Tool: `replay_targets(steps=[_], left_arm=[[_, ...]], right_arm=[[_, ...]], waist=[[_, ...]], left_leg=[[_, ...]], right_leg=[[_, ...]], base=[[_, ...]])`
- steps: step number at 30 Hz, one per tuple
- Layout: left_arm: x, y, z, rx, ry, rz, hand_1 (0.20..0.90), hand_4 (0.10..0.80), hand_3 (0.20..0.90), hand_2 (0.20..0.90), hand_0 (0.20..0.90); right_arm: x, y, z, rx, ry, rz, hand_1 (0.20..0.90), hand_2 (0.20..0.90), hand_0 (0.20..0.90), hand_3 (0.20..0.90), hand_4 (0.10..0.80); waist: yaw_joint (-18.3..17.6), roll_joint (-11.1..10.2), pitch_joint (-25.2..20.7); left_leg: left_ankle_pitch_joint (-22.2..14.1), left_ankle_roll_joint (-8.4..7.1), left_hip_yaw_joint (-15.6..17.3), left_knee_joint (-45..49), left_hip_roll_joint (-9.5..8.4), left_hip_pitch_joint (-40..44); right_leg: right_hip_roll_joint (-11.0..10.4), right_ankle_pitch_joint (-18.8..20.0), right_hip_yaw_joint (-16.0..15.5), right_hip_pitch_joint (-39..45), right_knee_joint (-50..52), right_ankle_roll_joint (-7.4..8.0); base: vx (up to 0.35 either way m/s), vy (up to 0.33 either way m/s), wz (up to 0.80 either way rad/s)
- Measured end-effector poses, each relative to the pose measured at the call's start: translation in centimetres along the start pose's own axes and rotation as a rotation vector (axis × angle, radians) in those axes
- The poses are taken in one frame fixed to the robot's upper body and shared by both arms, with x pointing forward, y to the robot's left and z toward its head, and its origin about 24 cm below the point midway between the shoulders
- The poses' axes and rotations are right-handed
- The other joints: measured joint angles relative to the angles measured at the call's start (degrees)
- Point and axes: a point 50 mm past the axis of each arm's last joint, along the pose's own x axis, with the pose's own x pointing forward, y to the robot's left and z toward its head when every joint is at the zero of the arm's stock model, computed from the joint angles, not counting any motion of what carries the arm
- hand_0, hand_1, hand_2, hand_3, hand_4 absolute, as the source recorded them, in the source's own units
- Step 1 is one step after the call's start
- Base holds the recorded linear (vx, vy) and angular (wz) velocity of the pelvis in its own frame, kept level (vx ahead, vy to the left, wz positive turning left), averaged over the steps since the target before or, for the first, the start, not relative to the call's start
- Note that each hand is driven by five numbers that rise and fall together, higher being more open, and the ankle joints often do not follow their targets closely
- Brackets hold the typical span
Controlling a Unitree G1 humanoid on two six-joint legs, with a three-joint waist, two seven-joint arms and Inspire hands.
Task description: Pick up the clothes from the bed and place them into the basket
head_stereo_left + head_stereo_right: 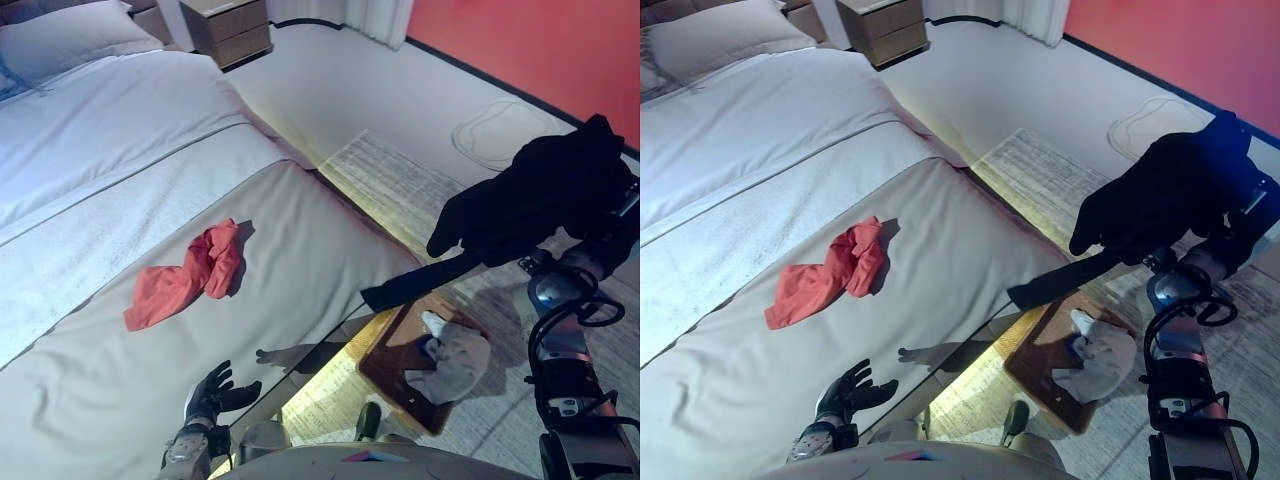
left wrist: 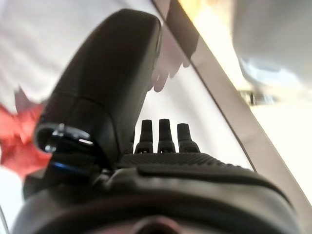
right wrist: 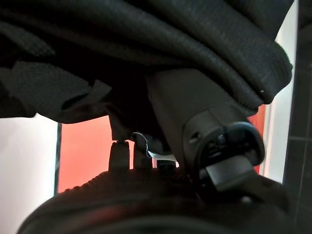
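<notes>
We find the right hand (image 3: 204, 141) raised above the basket (image 1: 385, 365), clenched on a black garment (image 1: 540, 195). The left hand (image 1: 212, 392) rests released over the bed (image 1: 120, 150). A red garment (image 1: 185, 275) lies there; pale clothes (image 1: 455, 365) sit in the basket.

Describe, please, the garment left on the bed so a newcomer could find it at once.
Start at the big white bed filling the left of the head views. Near its foot edge, ahead of the open left hand, lies a crumpled red garment. It is the only coloured thing on the bedding.
</notes>
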Motion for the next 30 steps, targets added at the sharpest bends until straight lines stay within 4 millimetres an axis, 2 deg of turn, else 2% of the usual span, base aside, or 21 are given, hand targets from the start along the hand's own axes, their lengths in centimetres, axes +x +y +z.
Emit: replay_targets(steps=[4, 9, 13, 17, 21, 30], left_arm=[[0.2, 0.1, 0.9, 0.004, -0.033, -0.004, 0.900, 0.800, 0.900, 0.900, 0.900], [0.3, 0.7, 1.2, 0.011, -0.041, 0.014, 0.900, 0.800, 0.900, 0.900, 0.900], [0.1, 1.3, 0.9, 0.022, -0.030, 0.025, 0.900, 0.800, 0.900, 0.900, 0.900], [0.1, 1.4, 1.0, 0.032, -0.033, 0.021, 0.900, 0.800, 0.900, 0.900, 0.900], [0.1, 1.9, 1.0, 0.042, -0.032, 0.032, 0.900, 0.800, 0.900, 0.900, 0.900], [0.1, 2.3, 1.0, 0.057, -0.026, 0.021, 0.900, 0.800, 0.900, 0.900, 0.900]], right_arm=[[-0.2, -1.3, -0.9, -0.027, 0.034, 0.018, 0.300, 0.300, 0.300, 0.200, 0.100], [-1.2, -1.6, -2.3, -0.080, 0.094, 0.095, 0.300, 0.300, 0.300, 0.200, 0.100], [-3.1, -1.8, -5.1, -0.167, 0.211, 0.153, 0.300, 0.300, 0.300, 0.200, 0.100], [-4.0, -3.4, -8.1, -0.284, 0.339, 0.132, 0.300, 0.300, 0.300, 0.200, 0.100], [-5.8, -5.2, -10.9, -0.360, 0.482, 0.088, 0.300, 0.300, 0.300, 0.200, 0.100], [-7.0, -7.9, -12.9, -0.464, 0.585, 0.001, 0.300, 0.300, 0.300, 0.200, 0.100]], waist=[[-0.98, -0.15, -0.12], [-0.79, -0.04, -0.52], [-0.71, -0.20, -1.17], [-0.27, -0.27, -1.22], [-0.45, -0.25, -1.25], [-0.76, -0.11, -2.72]], left_leg=[[0.28, -0.58, 0.03, 0.22, -0.61, 0.30], [0.30, -0.56, -0.22, 0.26, -1.35, 0.33], [0.30, -0.56, -0.74, 0.27, -1.72, 1.13], [0.30, -0.56, -0.92, 0.27, -2.13, 1.15], [0.30, -0.56, -0.96, 0.26, -2.15, 1.60], [0.29, -0.55, -1.07, 0.24, -2.16, 1.64]], right_leg=[[-0.26, 0.10, 0.18, 0.10, 0.00, 0.08], [-1.04, 0.34, 0.09, 0.22, 0.00, 0.28], [-1.42, 0.36, -0.25, 1.24, 0.00, 0.24], [-1.80, 0.36, -0.36, 1.41, 0.00, 0.24], [-1.82, 0.36, -0.38, 1.91, -0.01, 0.25], [-1.87, 0.34, -0.44, 1.99, -0.02, 0.27]], base=[[0.000, 0.000, 0.00], [-0.002, -0.014, 0.03], [-0.019, -0.025, 0.06], [-0.011, -0.014, 0.02], [0.000, 0.000, 0.00], [0.000, 0.000, 0.00]])
